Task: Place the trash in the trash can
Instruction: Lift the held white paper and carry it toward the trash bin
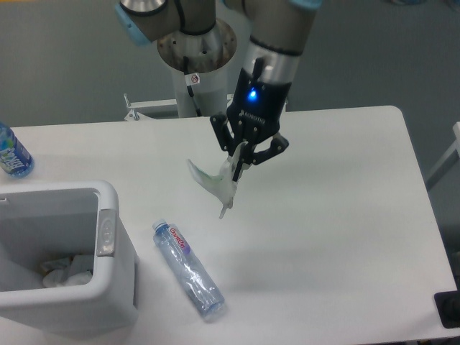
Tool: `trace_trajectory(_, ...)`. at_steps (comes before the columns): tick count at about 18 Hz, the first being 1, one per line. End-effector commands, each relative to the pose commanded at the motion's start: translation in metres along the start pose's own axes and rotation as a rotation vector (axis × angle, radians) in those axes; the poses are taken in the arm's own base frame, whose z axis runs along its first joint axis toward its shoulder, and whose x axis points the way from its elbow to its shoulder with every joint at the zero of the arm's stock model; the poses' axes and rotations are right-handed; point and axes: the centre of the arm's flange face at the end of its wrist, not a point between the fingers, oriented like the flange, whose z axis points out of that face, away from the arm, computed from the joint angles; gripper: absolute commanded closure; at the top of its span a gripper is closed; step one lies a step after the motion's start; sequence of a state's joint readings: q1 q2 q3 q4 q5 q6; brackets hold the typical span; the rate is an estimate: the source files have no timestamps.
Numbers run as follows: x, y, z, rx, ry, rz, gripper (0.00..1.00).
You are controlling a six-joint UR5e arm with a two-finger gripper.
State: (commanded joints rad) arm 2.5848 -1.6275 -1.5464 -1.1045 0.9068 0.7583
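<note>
My fingers (239, 159) pinch a clear plastic scrap (215, 185) above desk centre; carry step. Next: swing to trash can (108, 198), front-left corner, drop.

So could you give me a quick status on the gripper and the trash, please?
Gripper shut on clear crumpled plastic, lifted above table. Bottle lying beside trash can. Nothing blocking.

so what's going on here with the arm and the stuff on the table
The arm's claw is shut on a thin, clear crumpled piece of plastic, holding it in the air above the white table. The trash can sits at the table's front left with a crumpled wrapper already inside. A clear bottle lies on the table beside the bin, not yet picked up. A blue-labelled bottle stands at the far left edge.
</note>
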Motion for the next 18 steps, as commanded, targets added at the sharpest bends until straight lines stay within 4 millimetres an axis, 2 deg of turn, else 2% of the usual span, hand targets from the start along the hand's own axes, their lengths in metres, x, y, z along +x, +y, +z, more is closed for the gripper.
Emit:
trace_trajectory(7, 0.015, -0.026, -0.006, 0.104, -0.004, -0.184, 1.00)
trace_trajectory(13, 0.069, -0.042, 0.011, 0.103, 0.067, -0.206, 1.00)
trace_trajectory(15, 0.094, -0.042, 0.030, 0.078, 0.111, -0.191, 1.00)
trace_trajectory(18, 0.115, -0.044, 0.059, 0.044, 0.162, -0.167, 1.00)
